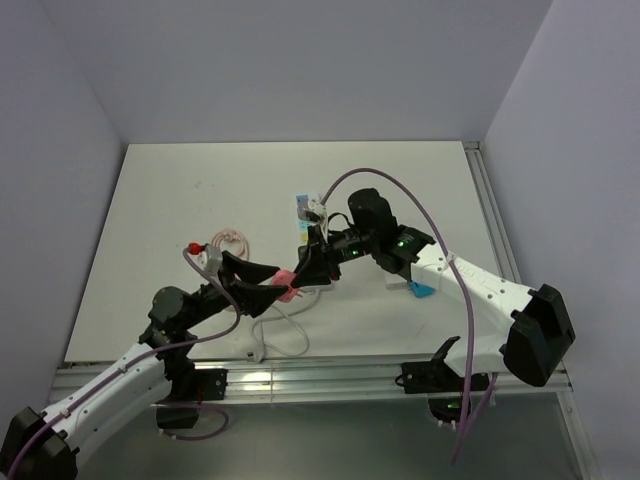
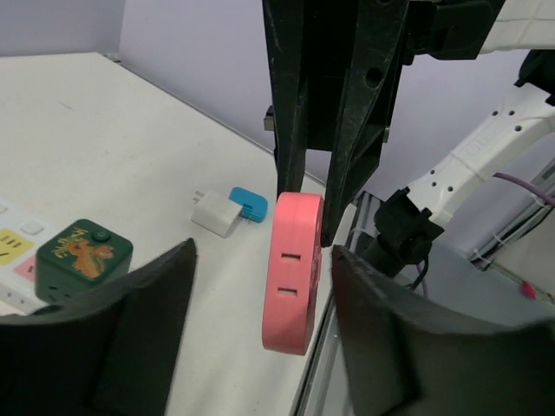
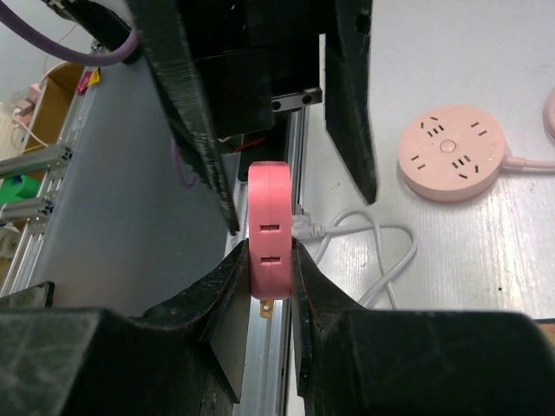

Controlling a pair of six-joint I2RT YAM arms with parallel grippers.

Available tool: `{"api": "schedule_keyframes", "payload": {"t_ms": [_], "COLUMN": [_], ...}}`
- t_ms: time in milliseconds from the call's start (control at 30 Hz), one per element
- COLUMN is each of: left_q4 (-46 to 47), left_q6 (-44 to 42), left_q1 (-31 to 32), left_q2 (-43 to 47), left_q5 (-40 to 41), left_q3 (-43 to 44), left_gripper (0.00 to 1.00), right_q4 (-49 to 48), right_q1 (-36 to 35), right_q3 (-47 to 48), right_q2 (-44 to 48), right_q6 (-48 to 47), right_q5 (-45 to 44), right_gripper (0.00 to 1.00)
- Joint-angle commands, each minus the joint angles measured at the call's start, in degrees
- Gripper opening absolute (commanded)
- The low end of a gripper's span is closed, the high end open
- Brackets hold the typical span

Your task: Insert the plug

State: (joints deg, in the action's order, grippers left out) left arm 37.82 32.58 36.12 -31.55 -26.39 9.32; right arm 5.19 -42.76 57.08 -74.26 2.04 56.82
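Note:
A pink round plug with two slots on its rim hangs above the table, a brass prong showing under it. My right gripper is shut on its two flat faces. The top view shows the same plug at the tip of the right gripper. My left gripper stands open, one finger on each side of the plug, not touching it. The right gripper's black fingers come down from above in the left wrist view. A pink round socket lies on the table.
A white power strip holds a green cube adapter. A white charger and a blue piece lie nearby. A looped white cable rests by the table's front rail.

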Motion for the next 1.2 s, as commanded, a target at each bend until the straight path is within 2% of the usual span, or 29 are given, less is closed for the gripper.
{"api": "schedule_keyframes", "payload": {"t_ms": [0, 33, 100, 133, 167, 233, 267, 300, 400, 467, 633, 867, 1167], "left_q4": [5.9, 6.2, 6.7, 7.7, 8.1, 7.9, 7.4, 6.6, 1.7, 0.3, 3.6, 6.1, 2.8], "left_q6": [0.1, 0.0, -0.1, -0.1, -0.2, -0.1, -0.1, -0.1, -0.2, -0.2, 3.5, 9.4, 11.2], "left_q1": [-0.3, -0.3, -0.2, -0.3, -0.3, -0.3, -0.2, -0.3, -0.3, -0.4, -1.1, -2.4, -5.7], "left_q2": [-2.7, -3.3, -5.4, -5.8, -6.2, -6.5, -6.3, -5.8, -4.1, -3.3, -0.6, -8.0, -12.0], "left_q5": [-3.6, -4.4, -5.4, -6.6, -7.1, -5.9, -4.9, -3.4, 3.5, 5.9, 14.2, 20.2, 21.3], "left_q3": [0.7, 1.0, 1.4, 1.4, 1.4, 1.3, 1.3, 1.2, 1.2, 0.4, -5.2, -6.2, -2.1], "left_gripper": [0.64, 0.53, 0.44, 0.31, 0.23, 0.0, 0.0, 0.0, 0.0, 0.0, 0.0, 0.0, 0.0], "right_q4": [-3.1, -3.3, -4.5, -4.7, -4.8, -4.9, -4.8, -4.8, -6.8, -8.5, -12.0, -13.7, -3.9], "right_q1": [-0.3, -0.3, -0.3, -0.3, -0.3, -0.4, -0.3, -0.3, -0.1, 0.2, 2.2, 7.1, 7.0], "right_q3": [0.7, 0.6, 0.4, 0.1, 0.1, -0.1, -0.1, -0.4, -1.6, -3.2, -7.0, -9.0, -3.2], "right_q2": [-1.1, -1.2, -1.3, -1.3, -1.2, -1.2, -1.1, -0.9, 0.0, 1.1, 3.0, 0.1, -6.1], "right_q6": [0.5, 0.8, 1.4, 1.5, 1.6, 1.7, 1.8, 2.1, 3.4, 5.6, 9.9, 15.4, 14.3], "right_q5": [2.9, 3.0, 2.9, 2.6, 2.3, 0.6, -0.3, -2.1, -6.1, -8.8, -13.8, -17.7, -32.0], "right_gripper": [0.0, 0.0, 0.0, 0.0, 0.0, 0.16, 0.25, 0.4, 0.57, 0.62, 0.64, 0.61, 0.63]}}
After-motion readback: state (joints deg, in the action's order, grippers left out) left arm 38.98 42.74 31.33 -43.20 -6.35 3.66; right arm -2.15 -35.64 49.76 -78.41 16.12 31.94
